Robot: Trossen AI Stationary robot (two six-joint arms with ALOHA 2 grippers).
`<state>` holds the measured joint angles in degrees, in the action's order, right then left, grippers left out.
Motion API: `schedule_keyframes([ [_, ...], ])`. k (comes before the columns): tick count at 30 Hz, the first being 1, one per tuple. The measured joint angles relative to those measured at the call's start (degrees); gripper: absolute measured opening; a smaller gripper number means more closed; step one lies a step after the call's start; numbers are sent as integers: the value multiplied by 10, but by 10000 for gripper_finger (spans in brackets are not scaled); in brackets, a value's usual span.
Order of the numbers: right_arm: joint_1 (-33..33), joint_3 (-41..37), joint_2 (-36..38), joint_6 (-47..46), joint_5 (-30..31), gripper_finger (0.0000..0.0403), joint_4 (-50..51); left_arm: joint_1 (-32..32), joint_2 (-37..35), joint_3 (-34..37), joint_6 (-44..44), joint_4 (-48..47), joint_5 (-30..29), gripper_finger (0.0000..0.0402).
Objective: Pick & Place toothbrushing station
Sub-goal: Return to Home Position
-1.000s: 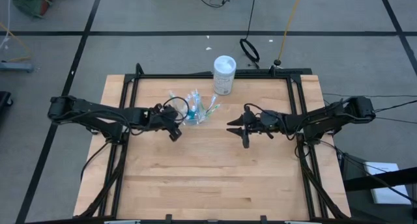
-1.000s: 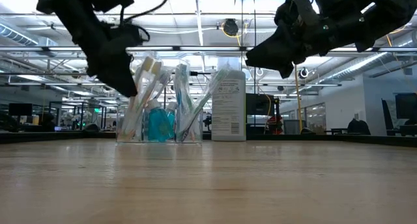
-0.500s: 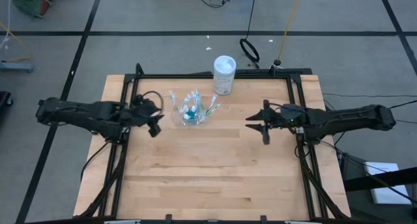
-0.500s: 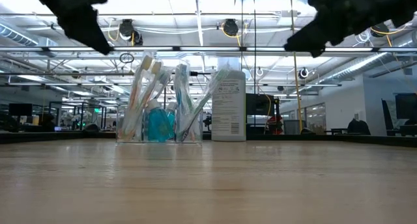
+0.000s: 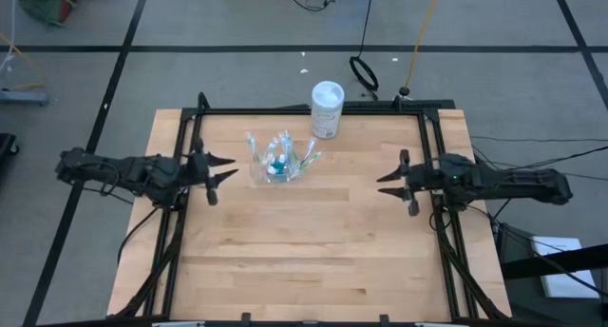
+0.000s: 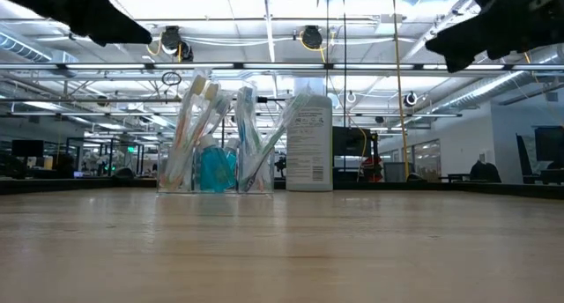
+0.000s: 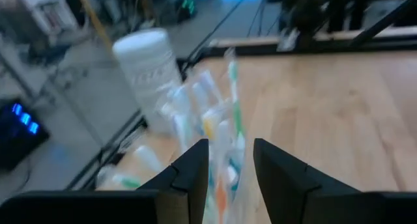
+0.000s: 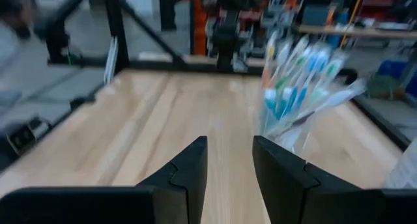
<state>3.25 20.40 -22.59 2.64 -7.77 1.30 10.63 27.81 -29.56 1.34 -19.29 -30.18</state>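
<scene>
Standing upright at the back-middle of the pale wooden desk (image 5: pixel 304 260), the clear plastic cup (image 5: pixel 277 167) holds slim toothbrushes (image 6: pixel 203 88) and teal tubes (image 6: pixel 217 169), just beside a white cylindrical bottle (image 5: pixel 327 109). Left hand (image 5: pixel 226 168) and right hand (image 5: pixel 385 184) hover at either side, fingers parted, empty.

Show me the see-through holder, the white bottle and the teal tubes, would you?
clear organizer (image 6: pixel 173 185), low view, lower front wall.
white bottle (image 6: pixel 308 149), low view, printed label.
teal toothpaste tubes (image 6: pixel 216 169), low view, tube body inside the organizer.
</scene>
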Motion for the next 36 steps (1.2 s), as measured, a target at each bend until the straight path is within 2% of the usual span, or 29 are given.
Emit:
schedule_keyframes([
  [5,1,-32,97,-7,0,114,14,0,-53,68,47,80,21,127],
  [10,1,-71,177,-37,-2,114,11,0,-112,102,70,91,24,127],
  [14,1,-87,223,-36,-62,114,24,0,-160,114,88,92,57,127],
  [17,1,-88,224,-37,-79,114,14,0,-195,135,99,89,73,127],
  [25,1,-100,224,-34,-75,114,18,0,-275,203,119,116,71,127],
  [29,1,-127,224,-53,-75,114,1,0,-275,219,127,152,72,127],
  [33,1,-186,224,-120,-75,114,-91,0,-275,252,91,178,76,127],
  [36,0,-191,221,-106,-75,114,-95,-1,-275,279,97,213,76,127],
])
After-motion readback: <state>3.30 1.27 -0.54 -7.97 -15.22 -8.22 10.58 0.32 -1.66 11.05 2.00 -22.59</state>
